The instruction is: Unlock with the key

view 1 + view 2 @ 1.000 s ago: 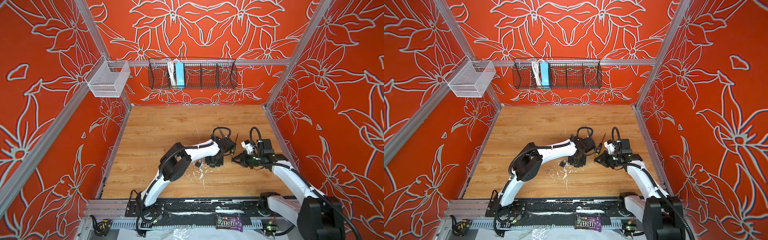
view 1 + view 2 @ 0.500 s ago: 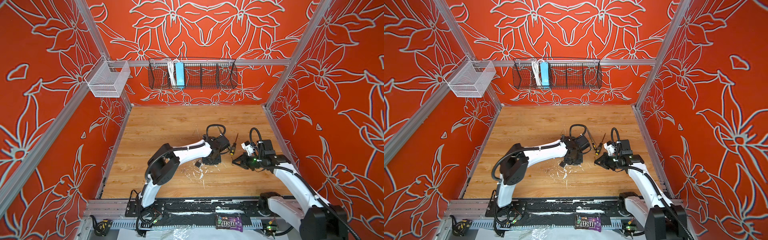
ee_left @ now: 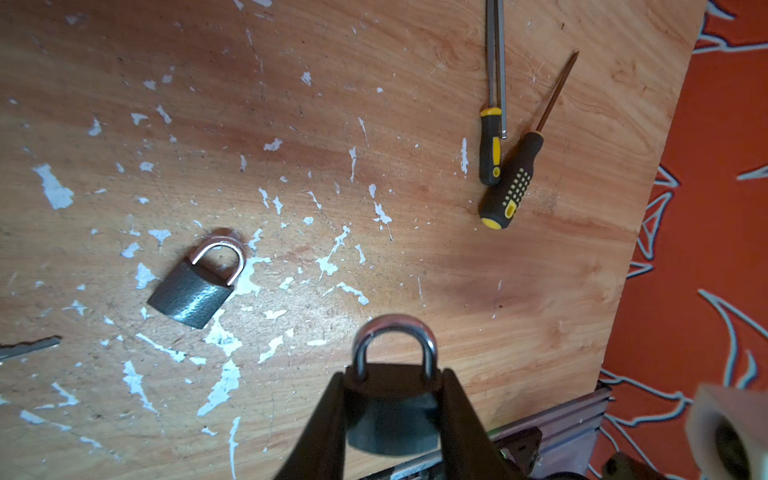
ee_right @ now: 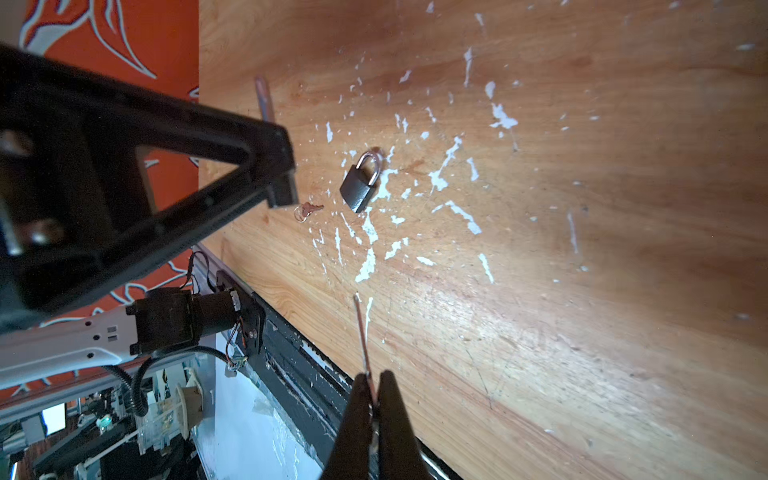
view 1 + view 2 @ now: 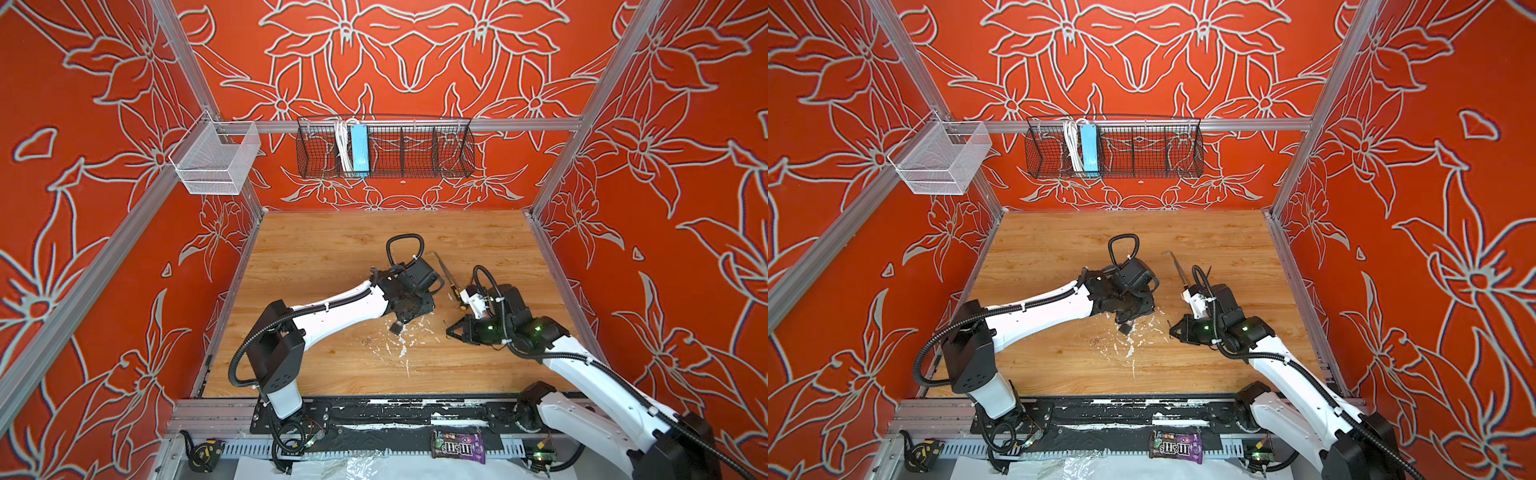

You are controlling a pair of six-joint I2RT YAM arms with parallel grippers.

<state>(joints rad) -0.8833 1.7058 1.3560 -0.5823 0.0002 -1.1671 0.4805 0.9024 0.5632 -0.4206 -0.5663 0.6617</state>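
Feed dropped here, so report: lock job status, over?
Left pincer clamps padlock. Right pincer pinches key, not yet inserted. Spare padlock, loose key lie nearby.

The tabletop (image 3: pixel 415 104) is wood-grain board with a soft sheen, scuffed and chipped so that white flecks show through its finish. The loose padlock (image 3: pixel 195 286) has a dark grey, pebbled, glossy metal body and a bright polished shackle, while the gripped padlock (image 3: pixel 390 424) in the left gripper (image 3: pixel 392 374) shows a smoother dark body and a glossy chromed shackle between matt black plastic fingers (image 3: pixel 324 424). The large screwdriver (image 3: pixel 513 187) and small screwdriver (image 3: pixel 490 145) have matt black grips with yellow inserts and bare metal shafts, and the key (image 4: pixel 362 332) pinched in the right gripper (image 4: pixel 374 376) is thin metal with a coppery glint.
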